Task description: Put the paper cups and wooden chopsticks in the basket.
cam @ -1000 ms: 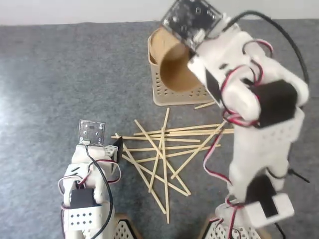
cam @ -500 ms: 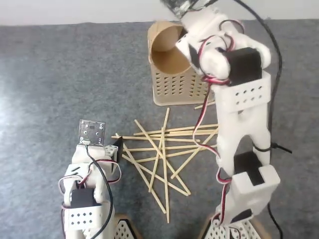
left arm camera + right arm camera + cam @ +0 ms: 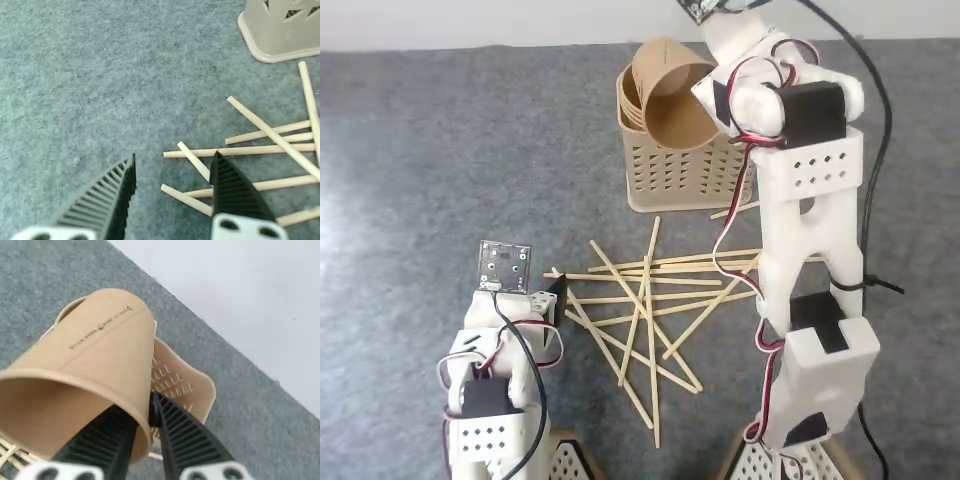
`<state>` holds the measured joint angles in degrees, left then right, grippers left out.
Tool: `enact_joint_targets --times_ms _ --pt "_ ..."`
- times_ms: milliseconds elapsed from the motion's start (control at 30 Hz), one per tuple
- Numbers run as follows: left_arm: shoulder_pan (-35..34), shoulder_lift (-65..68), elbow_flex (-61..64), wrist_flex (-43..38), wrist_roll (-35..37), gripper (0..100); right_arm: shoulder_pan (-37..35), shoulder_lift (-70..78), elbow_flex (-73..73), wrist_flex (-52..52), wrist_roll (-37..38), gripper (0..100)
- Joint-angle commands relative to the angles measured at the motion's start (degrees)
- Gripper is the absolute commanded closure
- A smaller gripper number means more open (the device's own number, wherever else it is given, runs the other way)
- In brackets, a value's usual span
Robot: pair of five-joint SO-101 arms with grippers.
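1. Across the whole scene, a grey desk is carrying everything, with two robot arms standing at its near edge.
2. At the far side, the right arm is stretching out over a perforated beige basket. If the arm is pressing down while lowering, it could be tipping or sliding the light basket.
3. Over the basket's open top, a brown paper cup is hanging tilted on its side. What looks like other cup rims are showing in the basket beside it. If let go at this tilt, the cup is likely to be catching on those rims and rolling out onto the desk.
4. The right claw is pinching the cup's wall at its rim, fingers nearly closed. Such a thin grip is risking a slip or a crushed rim.
5. Between the arms, wooden chopsticks are lying crossed in a loose heap on the desk, none in the basket. Pulling one is likely to be scattering the others.
6. Beside the heap's edge, the left claw is standing partly open and holding nothing, one finger hovering over the stick ends.
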<state>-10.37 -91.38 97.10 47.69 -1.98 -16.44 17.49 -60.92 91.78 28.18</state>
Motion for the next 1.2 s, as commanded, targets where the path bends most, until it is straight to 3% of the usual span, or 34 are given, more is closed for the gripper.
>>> enact_joint_targets --times_ms 0,367,600,1167 --pt "-0.26 0.18 -0.31 -0.97 -0.53 77 -0.92 0.66 -2.55 -0.31 -0.97 99.1" --pt "-0.26 0.09 -0.31 -0.97 -0.53 77 -1.01 -1.45 -4.13 -2.07 -4.92 98.6" --pt "-0.26 0.09 -0.31 -0.97 -0.53 77 -1.36 -1.98 -4.22 -0.13 -5.1 83.8" --pt "-0.26 0.18 -0.31 -0.97 -0.53 77 -2.51 -0.13 -5.71 -10.07 -5.1 84.3"
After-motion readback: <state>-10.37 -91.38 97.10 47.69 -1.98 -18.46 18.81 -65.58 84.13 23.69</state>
